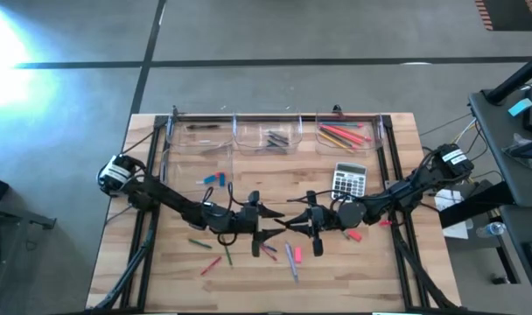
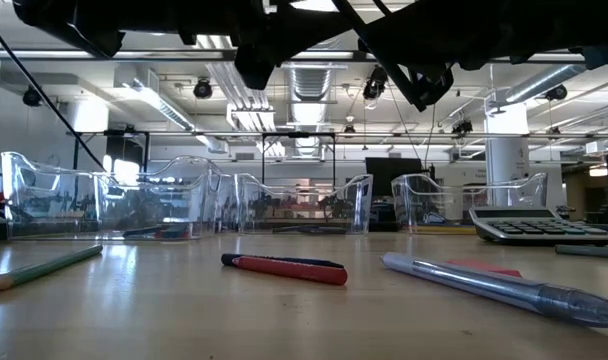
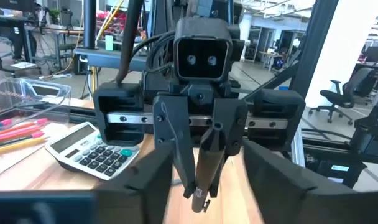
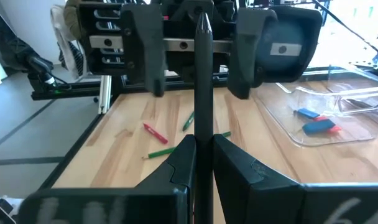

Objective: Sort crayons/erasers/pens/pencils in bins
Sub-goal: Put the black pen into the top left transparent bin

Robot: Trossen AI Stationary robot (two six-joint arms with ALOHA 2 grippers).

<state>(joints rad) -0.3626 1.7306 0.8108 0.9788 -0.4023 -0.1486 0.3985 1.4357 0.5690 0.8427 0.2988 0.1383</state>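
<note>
My right gripper point(image 1: 303, 222) is shut on a dark pen point(image 1: 288, 220) above the middle of the table. My left gripper point(image 1: 270, 222) faces it, open. In the right wrist view the left gripper's two fingers point(image 4: 145, 56) stand on either side of the pen's free end point(image 4: 203, 23) without touching it. Three clear bins point(image 1: 266, 136) stand along the far edge, and one in front of them. One holds pens, one holds pencils point(image 1: 343, 136), and one holds blue erasers point(image 1: 215, 179). A pink eraser point(image 1: 353, 234) lies on the table near the right arm. My right gripper pinches the dark pen between its two fingers point(image 4: 176, 163), on the pen's rear part point(image 4: 203, 127). The pen runs forward along the fingers, toward the table's left. It is lifted clear of the table, and its free end reaches between the left gripper's open fingers.
A grey calculator point(image 1: 349, 180) lies right of centre. Loose sticks lie on the near part of the table: a green pencil point(image 2: 44, 268), a red and dark stick point(image 2: 284, 268), a clear pen point(image 2: 494, 285) and others point(image 1: 212, 261).
</note>
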